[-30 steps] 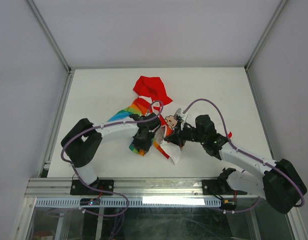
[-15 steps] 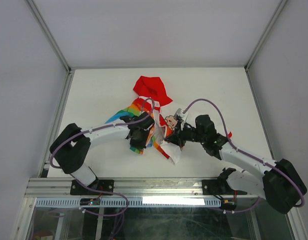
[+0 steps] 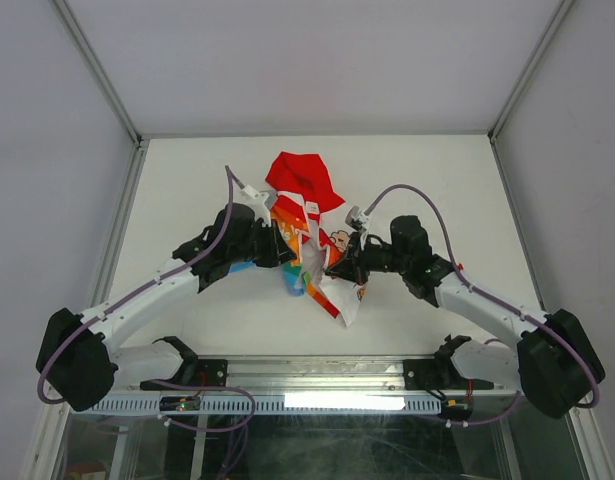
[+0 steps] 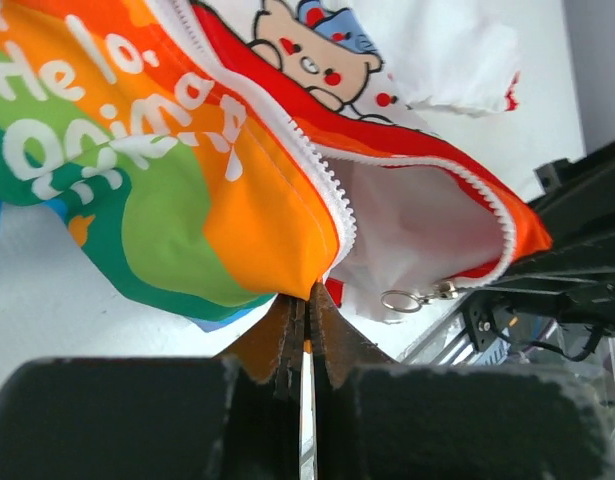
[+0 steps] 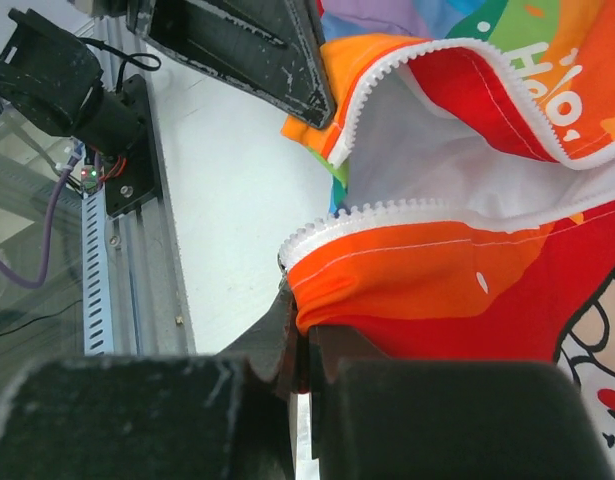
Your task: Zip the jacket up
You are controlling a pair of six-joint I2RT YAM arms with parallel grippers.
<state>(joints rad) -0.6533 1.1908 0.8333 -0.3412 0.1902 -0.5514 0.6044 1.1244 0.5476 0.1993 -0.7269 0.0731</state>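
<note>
Top view, jacket: the jacket [image 3: 305, 215] is seen crumpled near the middle of the white table [image 3: 187, 180], stretched between the two arms; its red hood [image 3: 302, 180] is laid toward the far side.
Top view, grippers: the left gripper [image 3: 279, 246] is placed at the rainbow side and the right gripper [image 3: 337, 270] at the white and red side.
Left wrist view, jaws: they are pressed together on the lower edge of the orange panel, just beside the white zipper teeth [image 4: 322, 185].
Left wrist view, prints: white lettering [image 4: 47, 110] and a bear print [image 4: 312, 55] are shown.
Left wrist view, zipper: the two rows are apart; a small metal ring [image 4: 400, 299] is hung near the far row's lower end.
Right wrist view, jaws: they are clamped on the orange-red hem, directly under a row of teeth.
Right wrist view, front: the white lining [image 5: 457, 170] is exposed between the rows.
</note>
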